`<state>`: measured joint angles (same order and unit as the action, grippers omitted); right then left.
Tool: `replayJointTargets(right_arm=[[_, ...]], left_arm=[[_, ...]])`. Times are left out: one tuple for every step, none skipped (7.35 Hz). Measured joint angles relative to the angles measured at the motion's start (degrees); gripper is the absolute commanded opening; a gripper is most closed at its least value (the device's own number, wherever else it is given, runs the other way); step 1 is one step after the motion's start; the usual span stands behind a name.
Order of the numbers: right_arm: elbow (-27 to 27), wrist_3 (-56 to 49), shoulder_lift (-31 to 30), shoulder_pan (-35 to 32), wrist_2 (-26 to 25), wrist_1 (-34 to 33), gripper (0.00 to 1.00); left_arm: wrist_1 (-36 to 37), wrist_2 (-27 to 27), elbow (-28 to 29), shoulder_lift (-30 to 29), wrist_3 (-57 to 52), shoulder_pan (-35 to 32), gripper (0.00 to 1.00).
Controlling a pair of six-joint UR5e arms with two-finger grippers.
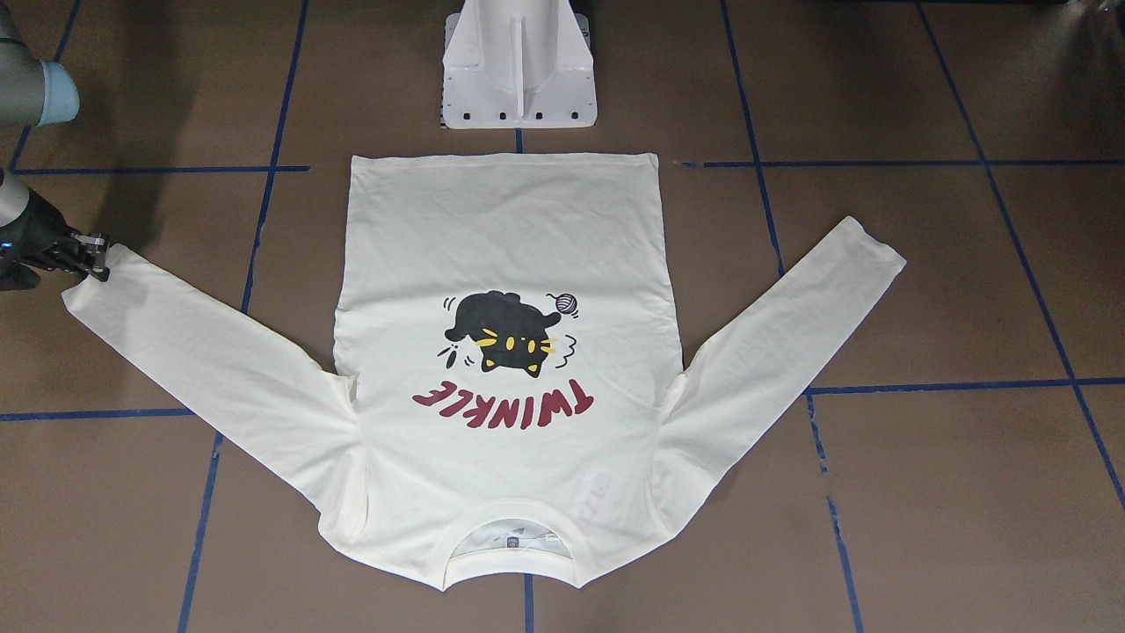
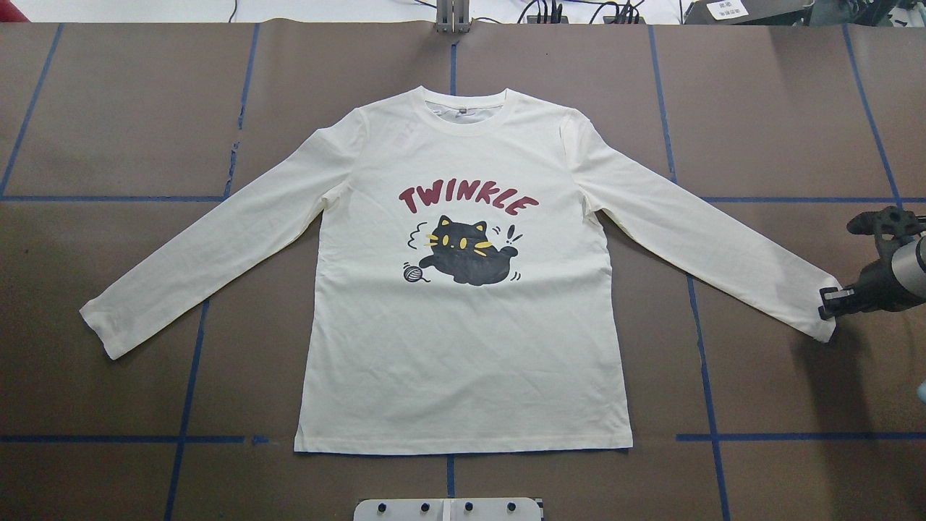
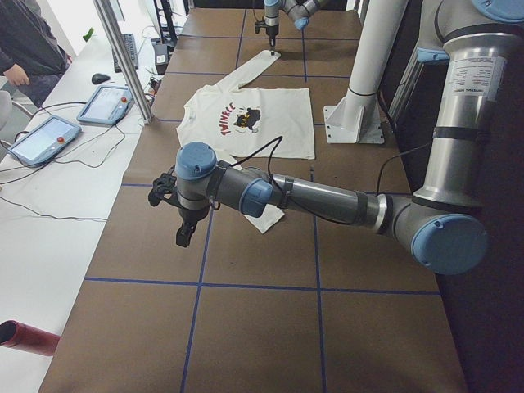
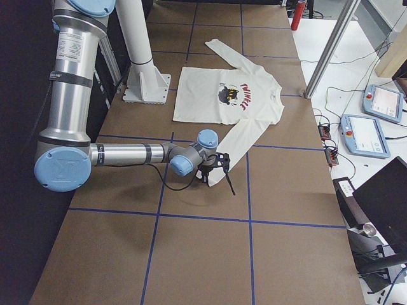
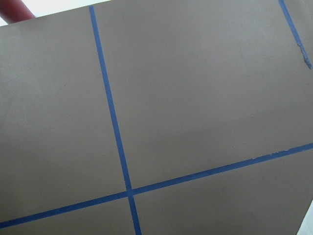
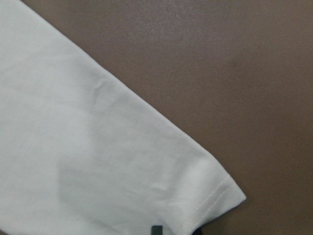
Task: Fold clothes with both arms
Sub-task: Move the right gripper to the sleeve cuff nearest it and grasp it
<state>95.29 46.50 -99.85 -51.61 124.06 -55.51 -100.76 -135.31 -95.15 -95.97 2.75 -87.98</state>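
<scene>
The cream-white long-sleeved shirt [image 2: 463, 347] lies flat on the brown table, cat print and "TWINKLE" lettering up, both sleeves spread out; it also shows in the front-facing view [image 1: 501, 237]. My right gripper [image 2: 826, 304] is low at the cuff of the sleeve on my right, jaws closing on it; it also shows in the front-facing view [image 1: 95, 262]. The right wrist view shows that cuff [image 6: 210, 191] flat on the table. My left gripper [image 3: 182, 236] shows only in the exterior left view, hanging above bare table beyond the other cuff; it is open.
The white pedestal base [image 1: 518, 79] stands just behind the shirt's hem. Blue tape lines [image 2: 184, 405] cross the table. Tablets [image 3: 45, 135] and cables lie on a side bench past a metal post [image 3: 123, 57]. A person [image 3: 29, 41] stands there.
</scene>
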Motion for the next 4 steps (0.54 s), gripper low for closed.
replayJointTargets(right_arm=[[0.3,0.0,0.1,0.0,0.0,0.2,0.00],[1.2,0.0,0.2,-0.1,0.1,0.5,0.00],[2.9,-0.1,0.3,-0.7,0.3,0.8,0.00],[5.0,-0.3,1.6,-2.0,0.7,0.7,0.00]], left_arm=[[0.0,0.0,0.0,0.0,0.1,0.0,1.00],[0.1,0.0,-0.1,0.0,0.1,0.0,1.00],[0.1,0.0,-0.2,-0.1,0.2,0.0,1.00],[0.2,0.0,-0.5,-0.1,0.4,0.0,1.00]])
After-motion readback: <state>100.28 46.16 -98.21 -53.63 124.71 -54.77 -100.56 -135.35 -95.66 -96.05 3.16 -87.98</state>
